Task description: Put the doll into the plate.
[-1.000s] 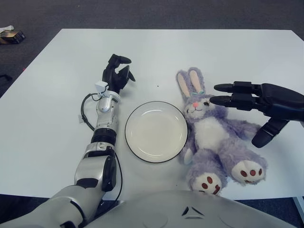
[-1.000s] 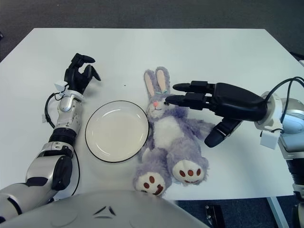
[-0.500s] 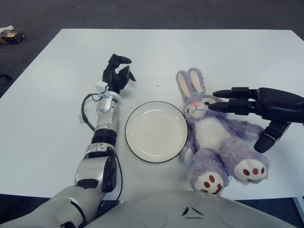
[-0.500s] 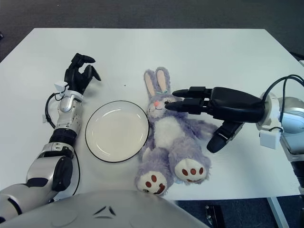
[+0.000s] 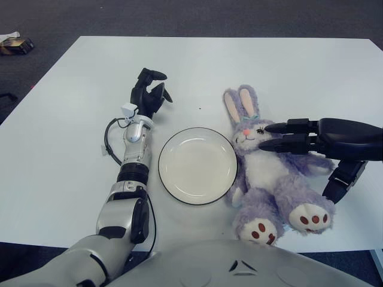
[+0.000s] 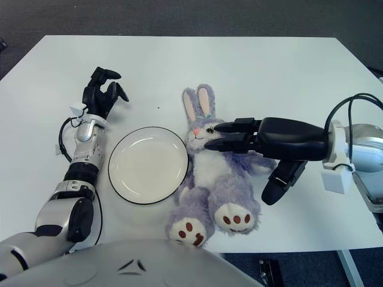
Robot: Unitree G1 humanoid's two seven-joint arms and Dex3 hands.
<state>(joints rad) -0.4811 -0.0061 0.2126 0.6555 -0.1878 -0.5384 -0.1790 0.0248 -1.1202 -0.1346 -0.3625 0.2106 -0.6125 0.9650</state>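
Lower now than a second ago, the right hand (image 6: 263, 146) has come down over the doll (image 6: 212, 173), its two long fingers (image 6: 230, 127) laid across the face and neck, pointing to 9 o'clock, where before they hovered higher by the ears. The thumb (image 6: 278, 179) has dropped as well and hangs at 4 o'clock of the doll's body, beside its flank. The doll has barely shifted.

That reads as the reach closing into a grasp: fingers on top, thumb to the side, the body between them. The hand is spread wide and has hold of nothing yet; whether the fingers press the plush or only skim it cannot be told.

The doll lies on its back on the table (image 5: 287, 66), ears to 12 o'clock, feet to 6, just beside the plate (image 5: 197, 165) at the plate's 3 o'clock, one arm about touching the rim. The plate holds nothing.

The right forearm runs in from 3 o'clock, nearly level, palm down. The left hand (image 5: 148, 92) shows at 11 o'clock of the plate, fingers curled, idle.
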